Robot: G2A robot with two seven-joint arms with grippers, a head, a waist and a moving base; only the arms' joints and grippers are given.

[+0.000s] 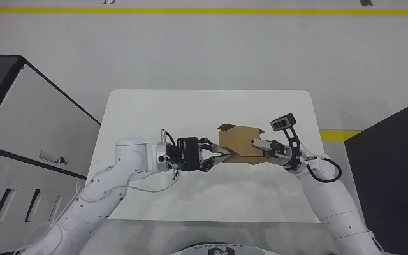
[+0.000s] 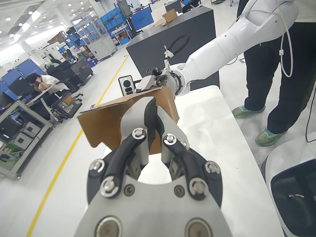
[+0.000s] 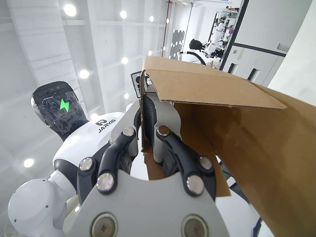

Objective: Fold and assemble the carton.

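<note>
A brown corrugated carton [image 1: 240,144] hangs above the middle of the white table [image 1: 140,115], held between both arms. My left gripper [image 1: 220,155] is shut on the carton's left edge; in the left wrist view its fingertips [image 2: 150,110] pinch a panel of the carton [image 2: 108,122]. My right gripper [image 1: 260,146] is shut on the carton's right side; in the right wrist view its fingers [image 3: 148,114] clamp a cardboard wall of the carton [image 3: 222,114], with a flap spread over them. The right gripper [image 2: 148,85] also shows behind the carton in the left wrist view.
A light grey cabinet [image 1: 19,83] stands left of the table and a dark counter [image 1: 382,153] to its right. A person's legs [image 2: 271,99] stand by the table's right edge. Yellow floor tape [image 1: 204,11] runs beyond the far side.
</note>
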